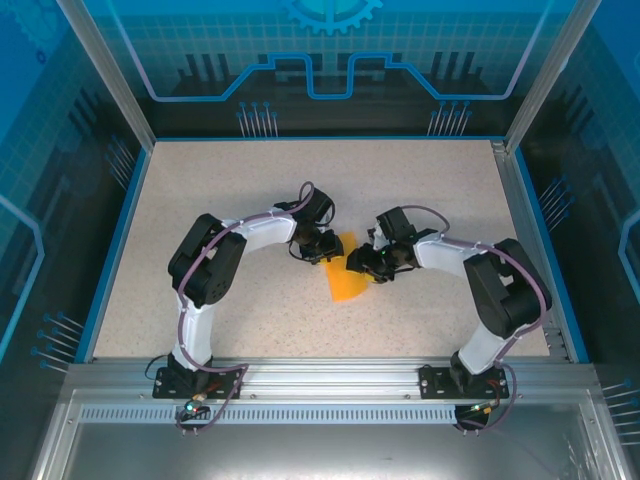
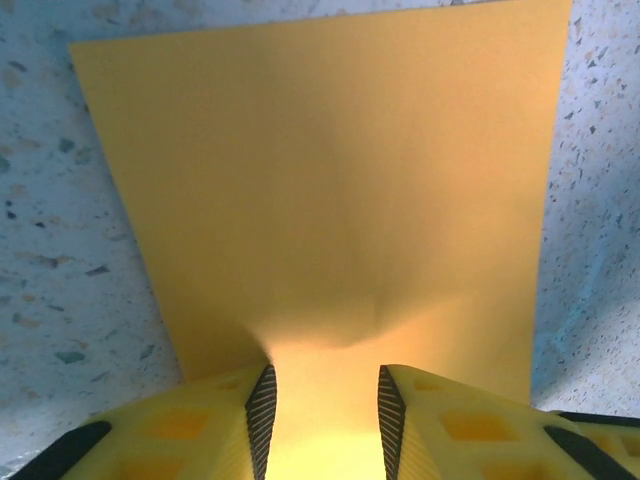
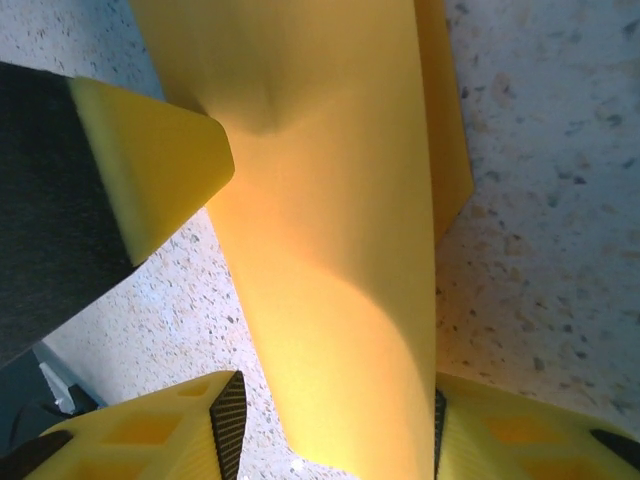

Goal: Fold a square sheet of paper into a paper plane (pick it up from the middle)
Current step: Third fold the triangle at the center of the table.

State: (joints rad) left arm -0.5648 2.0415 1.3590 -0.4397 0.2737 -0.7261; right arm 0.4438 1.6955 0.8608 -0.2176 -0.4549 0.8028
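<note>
Midway across the table [image 1: 200,190], the orange paper [image 1: 345,278] sits between both grippers. The right gripper [image 3: 333,400] stands released astride it; whether the left gripper [image 2: 325,385] clenches it, I cannot tell.

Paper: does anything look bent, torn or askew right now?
Yes. The paper is not lying flat. In the right wrist view it bows up in a curl, and in the left wrist view a shallow dent shows just ahead of the left gripper. No tear is visible.
</note>
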